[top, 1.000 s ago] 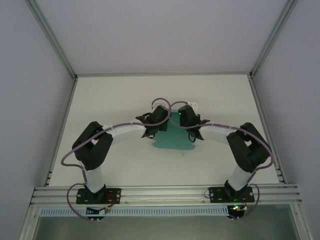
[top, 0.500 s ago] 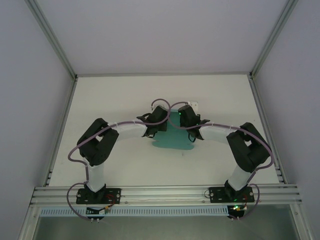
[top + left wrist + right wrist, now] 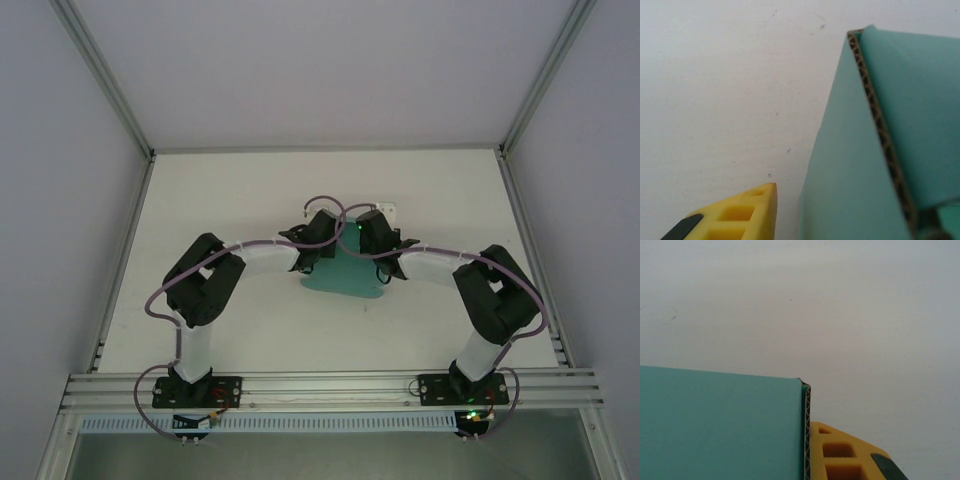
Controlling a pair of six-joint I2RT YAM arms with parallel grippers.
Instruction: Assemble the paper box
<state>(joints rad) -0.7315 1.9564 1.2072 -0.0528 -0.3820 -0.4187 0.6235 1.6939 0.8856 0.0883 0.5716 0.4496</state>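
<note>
- Paper box (image 3: 345,280) lies mid-table as teal corrugated card, partly folded up between the two wrists on the white table (image 3: 240,200).
- Around it, a small white camera mount sits on each wrist and lilac cables (image 3: 322,202) loop overhead. From above, both gripper bodies cover the card's far edge.
- Right gripper (image 3: 378,262) is pinched together on a card panel, with one yellow finger (image 3: 840,455) flush against the corrugated edge.
- Left gripper (image 3: 312,260) has one yellow fingertip (image 3: 742,215) standing just beside a raised panel with a sliver of table between them. Its partner is hidden behind card, so whether it is clamped or loose cannot be told.
- Since a second ago, the left elbow has swung in toward centre, and the card's near-left corner has drawn in.
</note>
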